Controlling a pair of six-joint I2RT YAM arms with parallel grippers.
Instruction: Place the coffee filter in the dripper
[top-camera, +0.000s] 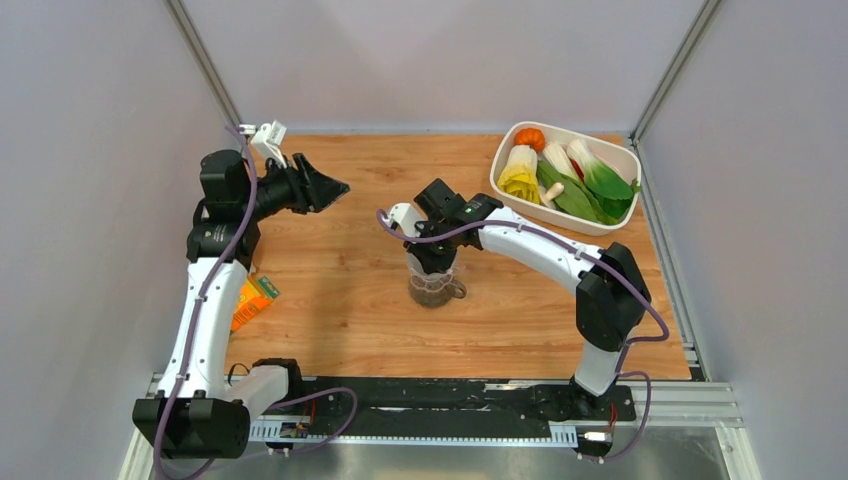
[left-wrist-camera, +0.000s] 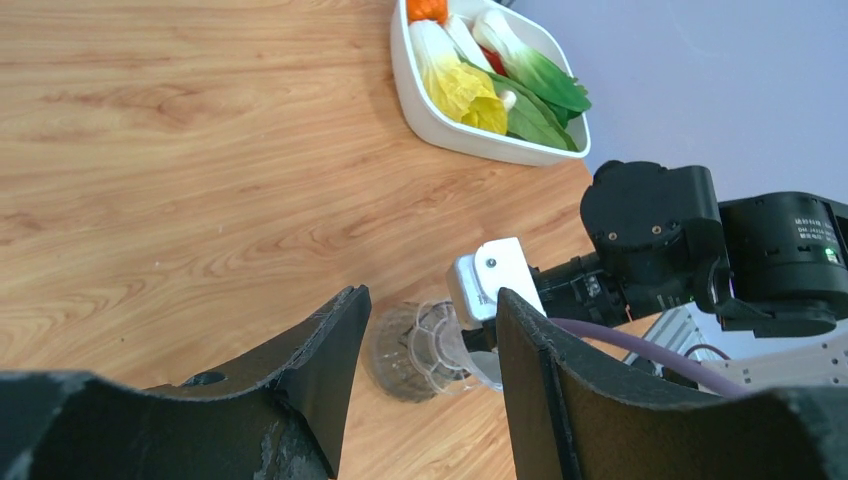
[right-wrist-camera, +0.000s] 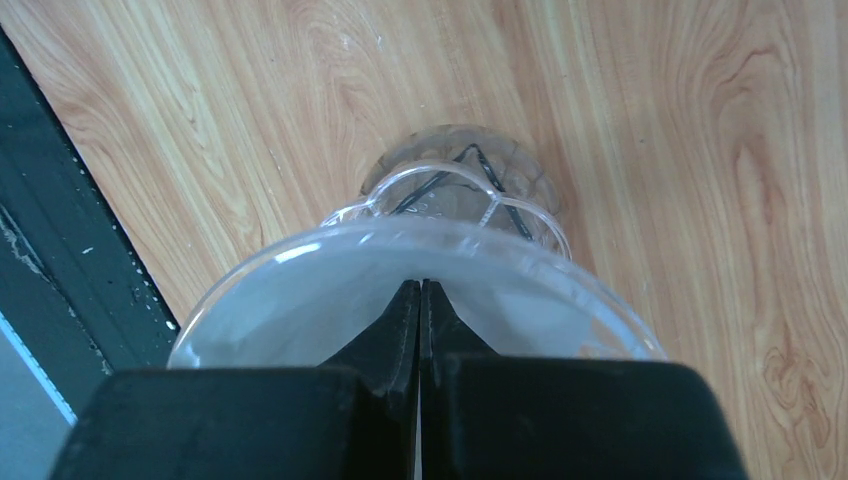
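The clear ribbed dripper (top-camera: 431, 264) sits on top of a small glass jug (top-camera: 436, 292) at mid-table. In the right wrist view the white coffee filter (right-wrist-camera: 300, 310) lines the inside of the dripper's round rim (right-wrist-camera: 240, 272). My right gripper (right-wrist-camera: 420, 287) is shut, with its fingertips down inside the filter; I see nothing between them. From above, the right gripper (top-camera: 432, 252) hides the dripper's mouth. My left gripper (top-camera: 336, 187) is open and empty, raised at the far left. Its wrist view shows the dripper (left-wrist-camera: 440, 345) between its fingers from a distance.
A white tray (top-camera: 610, 222) of toy vegetables stands at the back right and shows in the left wrist view (left-wrist-camera: 405, 75). A flat orange packet (top-camera: 250, 303) lies by the left arm. The black base rail (top-camera: 440, 400) runs along the near edge.
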